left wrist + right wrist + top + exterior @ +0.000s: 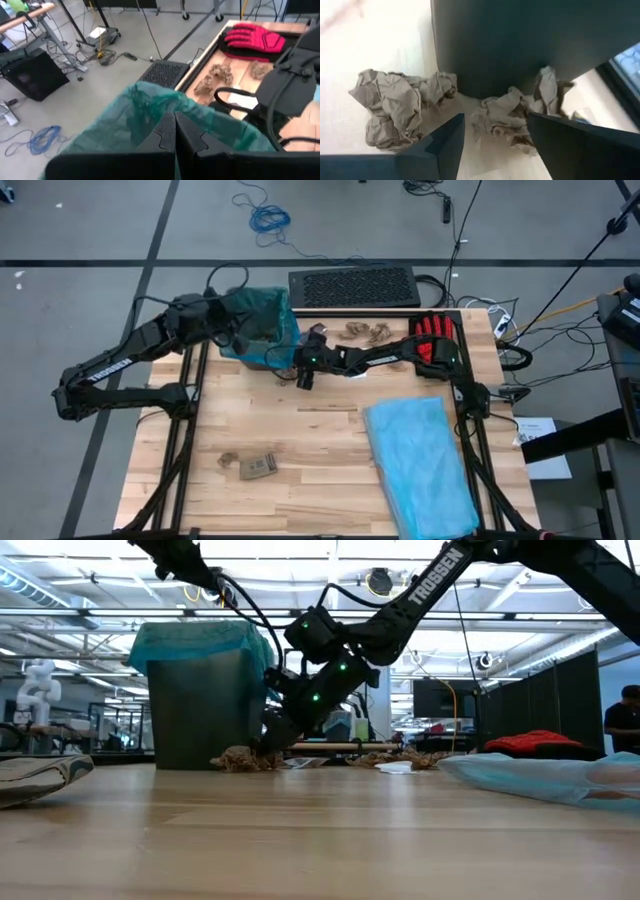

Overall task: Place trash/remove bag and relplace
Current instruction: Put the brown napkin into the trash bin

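A dark bin point(200, 705) lined with the teal bag point(265, 315) stands at the table's far left. My left gripper point(175, 132) is shut just above the bag's rim point(150, 107). My right gripper point(495, 120) is open and low at the bin's foot, its fingers on either side of a crumpled brown wad point(505, 115) of trash that lies on the table against the bin's wall point(520, 40). Another wad point(395, 110) lies beside it. More wads point(368, 332) lie at the far edge. Near the front lie a wad point(228, 460) and a tan card point(258, 467). My left gripper's shut fingers point(167, 132) stand over the bag's rim; I cannot tell whether they touch the plastic. My right gripper slants down from the table's right side, with the wad between its open fingers; I cannot tell whether it touches the wad.
A pale blue plastic bag point(420, 465) lies spread over the table's near right. A red glove point(435, 335) sits at the far right corner. A dark perforated mat point(352, 286) lies beyond the far edge. Bare wood point(300, 430) lies in the table's middle.
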### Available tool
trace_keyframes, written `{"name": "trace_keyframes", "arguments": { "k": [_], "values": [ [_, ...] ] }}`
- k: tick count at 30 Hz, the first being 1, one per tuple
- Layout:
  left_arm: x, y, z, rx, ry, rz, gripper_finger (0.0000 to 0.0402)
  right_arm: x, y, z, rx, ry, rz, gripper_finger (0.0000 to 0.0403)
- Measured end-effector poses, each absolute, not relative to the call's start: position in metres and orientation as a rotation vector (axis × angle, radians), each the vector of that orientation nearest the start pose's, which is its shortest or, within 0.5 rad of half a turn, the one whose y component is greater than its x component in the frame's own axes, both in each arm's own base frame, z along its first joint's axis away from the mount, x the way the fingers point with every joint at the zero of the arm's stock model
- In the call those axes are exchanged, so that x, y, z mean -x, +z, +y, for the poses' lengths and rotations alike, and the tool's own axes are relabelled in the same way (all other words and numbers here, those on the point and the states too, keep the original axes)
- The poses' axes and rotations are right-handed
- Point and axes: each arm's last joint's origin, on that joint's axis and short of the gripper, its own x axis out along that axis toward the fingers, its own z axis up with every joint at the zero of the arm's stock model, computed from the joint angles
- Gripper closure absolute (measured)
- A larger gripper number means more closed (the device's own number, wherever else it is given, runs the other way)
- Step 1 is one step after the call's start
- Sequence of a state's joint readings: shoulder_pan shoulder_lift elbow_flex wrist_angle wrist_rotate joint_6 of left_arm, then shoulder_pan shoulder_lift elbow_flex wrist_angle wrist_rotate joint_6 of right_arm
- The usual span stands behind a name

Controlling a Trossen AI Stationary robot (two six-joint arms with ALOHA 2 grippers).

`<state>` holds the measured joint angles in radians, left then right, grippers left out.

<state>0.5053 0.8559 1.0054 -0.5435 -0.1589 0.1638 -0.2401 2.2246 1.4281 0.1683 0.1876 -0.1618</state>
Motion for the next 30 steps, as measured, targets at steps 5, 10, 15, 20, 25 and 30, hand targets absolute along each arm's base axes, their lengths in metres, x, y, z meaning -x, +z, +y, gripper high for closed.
{"name": "trace_keyframes", "arguments": {
  "k": [5,10,15,20,25,30],
  "values": [
    [-0.146,0.361,0.086,-0.085,0.621,0.452,0.0401,-0.456,0.121,-0.119,0.096,-0.375,0.687,0.0274],
    [-0.146,0.362,0.086,-0.086,0.621,0.448,0.0402,-0.455,0.12,-0.117,0.098,-0.373,0.704,0.0386],
    [-0.146,0.362,0.086,-0.087,0.623,0.446,0.0402,-0.45,0.123,-0.097,0.083,-0.328,0.801,0.0398],
    [-0.145,0.362,0.088,-0.074,0.647,0.442,0.0402,-0.435,0.139,-0.073,0.054,-0.289,0.962,0.0402],
    [-0.144,0.362,0.089,-0.06,0.653,0.438,0.0402,-0.415,0.172,-0.053,0.027,-0.277,1.056,0.0402],
    [-0.144,0.362,0.089,-0.055,0.675,0.437,0.0402,-0.395,0.219,-0.039,0.048,-0.311,1.023,0.0403]
  ]
}}
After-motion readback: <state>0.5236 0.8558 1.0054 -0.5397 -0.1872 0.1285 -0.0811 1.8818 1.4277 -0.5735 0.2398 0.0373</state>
